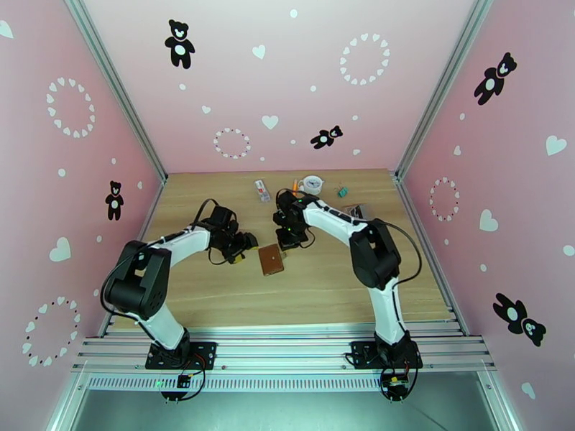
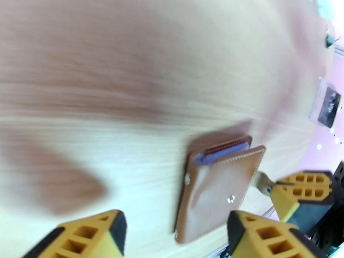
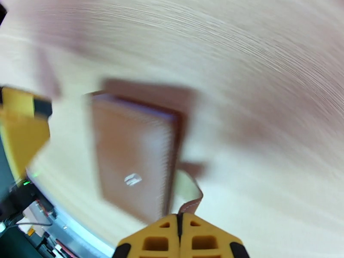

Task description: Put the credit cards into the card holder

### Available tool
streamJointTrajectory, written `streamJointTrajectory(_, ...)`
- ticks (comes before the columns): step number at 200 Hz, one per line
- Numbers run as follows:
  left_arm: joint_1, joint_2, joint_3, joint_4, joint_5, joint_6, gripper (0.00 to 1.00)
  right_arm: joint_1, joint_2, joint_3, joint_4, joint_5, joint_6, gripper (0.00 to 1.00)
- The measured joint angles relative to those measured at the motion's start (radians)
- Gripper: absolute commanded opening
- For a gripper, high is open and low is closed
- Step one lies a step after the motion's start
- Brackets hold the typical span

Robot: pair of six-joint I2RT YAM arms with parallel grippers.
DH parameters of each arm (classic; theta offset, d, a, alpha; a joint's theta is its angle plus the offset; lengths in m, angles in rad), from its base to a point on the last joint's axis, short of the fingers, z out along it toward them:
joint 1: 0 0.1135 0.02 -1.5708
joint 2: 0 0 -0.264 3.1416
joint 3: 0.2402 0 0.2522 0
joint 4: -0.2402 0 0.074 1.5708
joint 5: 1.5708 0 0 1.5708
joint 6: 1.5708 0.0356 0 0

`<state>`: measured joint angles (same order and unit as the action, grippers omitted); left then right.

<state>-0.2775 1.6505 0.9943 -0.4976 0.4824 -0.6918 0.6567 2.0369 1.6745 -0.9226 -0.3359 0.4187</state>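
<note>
Right gripper [image 3: 179,220] is pinched tight on the snap tab [image 3: 191,201] of the brown card holder [image 2: 217,190], which lies closed on the wooden table [image 2: 107,82] right at its fingertips. Left gripper [image 2: 175,220] is spread wide over the holder's other side; can't tell if it's touching.
</note>
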Motion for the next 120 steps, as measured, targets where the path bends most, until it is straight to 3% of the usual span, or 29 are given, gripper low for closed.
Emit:
streamJointTrajectory(54,0.003,-0.125,0.018,-0.069,-0.046,0.000,0.70,0.047,-0.247,-0.022,0.101,-0.139,0.180,0.00)
streamJointTrajectory(120,0.003,-0.129,0.014,-0.098,-0.062,0.001,0.63,0.103,-0.151,-0.024,0.161,-0.113,0.283,0.00)
